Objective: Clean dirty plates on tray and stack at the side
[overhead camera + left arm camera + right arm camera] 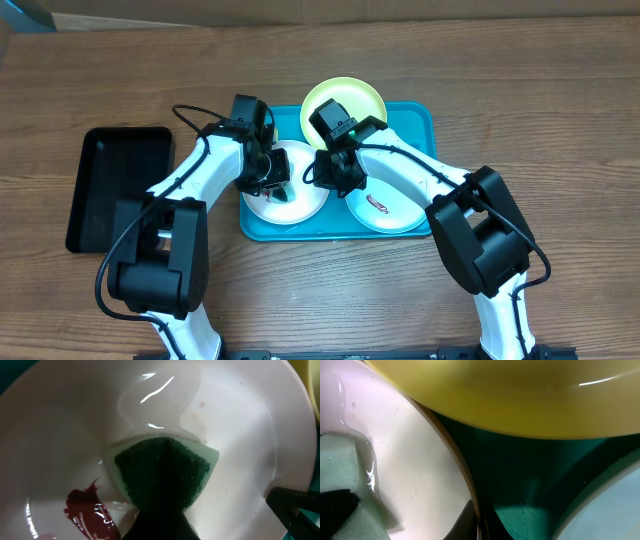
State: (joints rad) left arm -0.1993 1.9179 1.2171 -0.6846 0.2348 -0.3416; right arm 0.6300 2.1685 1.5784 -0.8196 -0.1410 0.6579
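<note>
Where the wooden table (pixel 520 90) fills the overhead view, the turquoise tray (pixel 420 120) lies at its middle with its long axis running left to right, and a black bin (pixel 120 185) sits well apart to the left, its long axis running near to far. Three round plates are at the tray. The yellow-green plate (pixel 375 95) is at the far side, overhanging the tray's far rim. The left white plate (pixel 305 205) rests in the tray's left half. The right white plate (pixel 395 215) rests in the near right part, just beside it. Both arms reach in from the near edge and meet over the tray's middle. The left gripper (pixel 268 180) is above the left white plate (pixel 240 435), its fingers clenched on a green sponge (pixel 165 470) with a dark scouring face, which is pressed flat against the plate's surface. The right gripper (pixel 335 172) sits between the two white plates, and its wrist view shows its fingers (pixel 470 522) pinched shut on the rim of the left white plate (pixel 415 460), with the sponge (pixel 340 465) at the left edge and the yellow-green plate (pixel 510 395) filling the top. A clear wet film (pixel 160 405) spreads on the plate beyond the sponge. A red-brown smear (pixel 90 510) lies to the sponge's left in the left wrist view, and a red-brown streak (pixel 378 203) marks the right white plate.
</note>
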